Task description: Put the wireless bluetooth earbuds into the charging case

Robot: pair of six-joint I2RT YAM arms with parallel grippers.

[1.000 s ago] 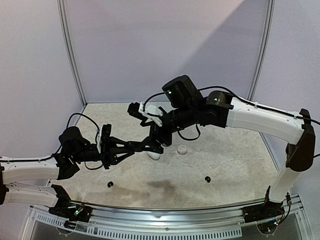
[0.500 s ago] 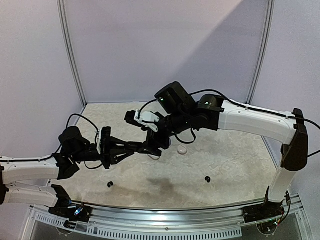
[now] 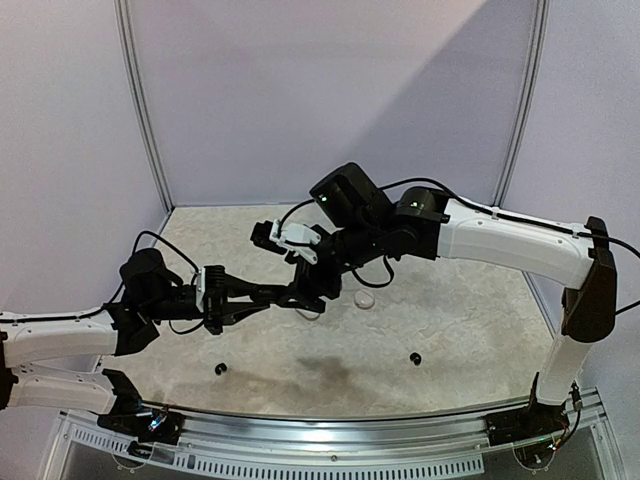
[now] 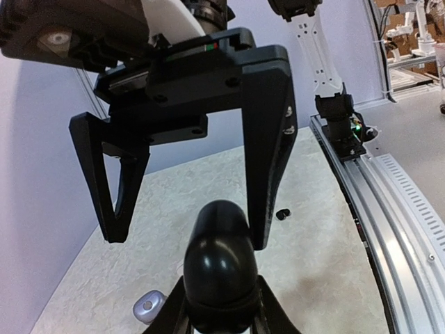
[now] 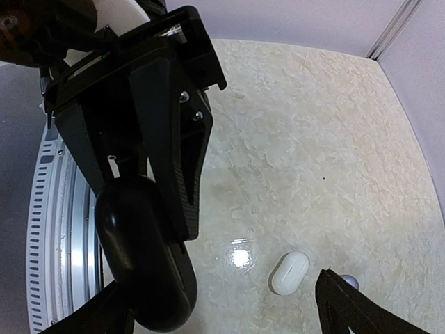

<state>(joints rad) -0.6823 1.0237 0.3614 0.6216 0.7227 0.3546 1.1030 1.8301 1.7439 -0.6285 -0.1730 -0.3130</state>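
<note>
My left gripper (image 3: 263, 298) is shut on a black pebble-shaped charging case (image 4: 219, 264), held above the table; its lid looks closed. My right gripper (image 4: 186, 236) is open and straddles that case from above, one finger (image 4: 268, 174) close beside it. In the right wrist view the black case (image 5: 142, 250) lies by the left finger of my right gripper (image 5: 219, 306). Two black earbuds (image 3: 221, 369) (image 3: 414, 357) lie on the table near the front; one of the black earbuds (image 4: 281, 213) also shows in the left wrist view.
A white closed case (image 5: 288, 273) lies on the marbled table (image 3: 470, 300) just below the grippers. A small greyish rounded item (image 3: 365, 298) sits to its right. A metal rail (image 3: 350, 435) runs along the near edge, and purple walls stand behind.
The right arm has come down and to the left, bringing its open fingers around the black case. The left gripper kept its hold and shifted only slightly.
</note>
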